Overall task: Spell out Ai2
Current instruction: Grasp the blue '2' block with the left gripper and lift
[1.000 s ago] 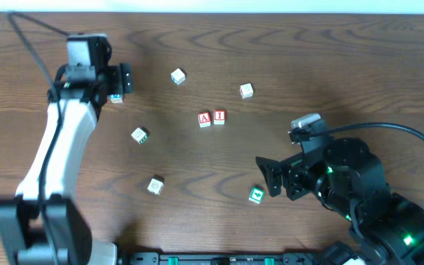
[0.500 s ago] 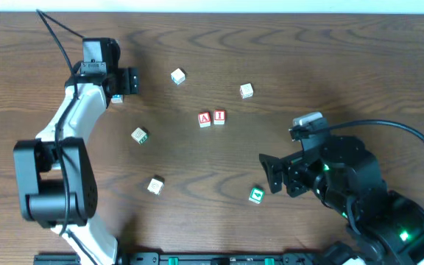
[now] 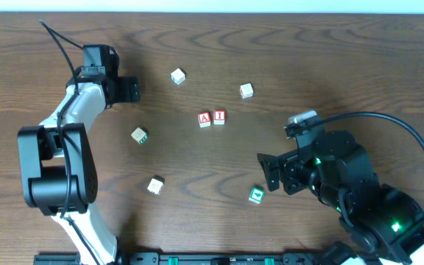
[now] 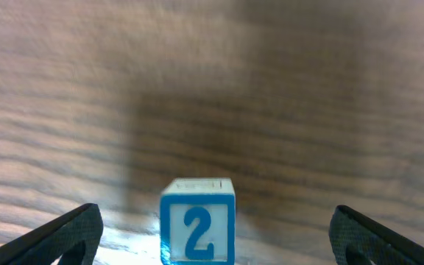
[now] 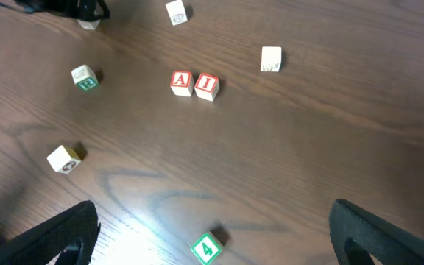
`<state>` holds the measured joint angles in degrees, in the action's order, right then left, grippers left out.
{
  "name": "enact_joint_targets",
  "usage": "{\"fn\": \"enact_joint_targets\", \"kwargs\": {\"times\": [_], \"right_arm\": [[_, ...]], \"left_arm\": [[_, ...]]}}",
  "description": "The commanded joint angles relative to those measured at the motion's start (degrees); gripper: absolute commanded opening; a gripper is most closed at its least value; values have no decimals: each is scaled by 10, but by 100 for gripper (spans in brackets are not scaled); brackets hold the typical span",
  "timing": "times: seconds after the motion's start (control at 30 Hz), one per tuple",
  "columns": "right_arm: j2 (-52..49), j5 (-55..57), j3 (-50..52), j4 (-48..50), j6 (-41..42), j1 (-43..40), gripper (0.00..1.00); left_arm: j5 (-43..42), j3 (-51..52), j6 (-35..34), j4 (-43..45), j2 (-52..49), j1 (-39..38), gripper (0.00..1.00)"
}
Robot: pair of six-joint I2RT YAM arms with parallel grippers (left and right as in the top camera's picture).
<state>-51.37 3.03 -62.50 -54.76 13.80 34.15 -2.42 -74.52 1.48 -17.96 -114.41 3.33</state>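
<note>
A red A block (image 3: 205, 119) and a red I block (image 3: 219, 117) stand side by side mid-table; they also show in the right wrist view, A (image 5: 181, 82) and I (image 5: 207, 86). A blue 2 block (image 4: 197, 228) stands upright on the table between the open fingers of my left gripper (image 4: 213, 221), not touched. In the overhead view my left gripper (image 3: 129, 89) is at the far left and hides that block. My right gripper (image 3: 271, 175) is open and empty, above a green 4 block (image 3: 256, 195), which also shows in the right wrist view (image 5: 207, 249).
White blocks lie at the back (image 3: 178, 76) and back right (image 3: 246, 90). A green-faced block (image 3: 140, 135) and a pale block (image 3: 155, 185) lie left of centre. The table's far edge runs along the top.
The left arm has folded in, and its gripper has shifted slightly right over the blue 2 block, which now is hidden overhead. The right gripper has barely moved.
</note>
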Motion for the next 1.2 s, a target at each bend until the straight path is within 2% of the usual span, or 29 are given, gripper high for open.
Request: {"fn": "enact_joint_targets", "kwargs": {"times": [0.0, 0.03, 0.5, 1.17], "right_arm": [[0, 6, 0, -3, -4, 0, 99], [0, 6, 0, -4, -4, 0, 99], [0, 6, 0, -14, -4, 0, 99], [0, 7, 0, -14, -4, 0, 99]], "left_arm": [[-6, -10, -4, -4, -9, 2, 100], [-5, -10, -4, -4, -9, 2, 95], [-2, -10, -4, -9, -15, 2, 74], [0, -10, -7, -10, -21, 12, 68]]}}
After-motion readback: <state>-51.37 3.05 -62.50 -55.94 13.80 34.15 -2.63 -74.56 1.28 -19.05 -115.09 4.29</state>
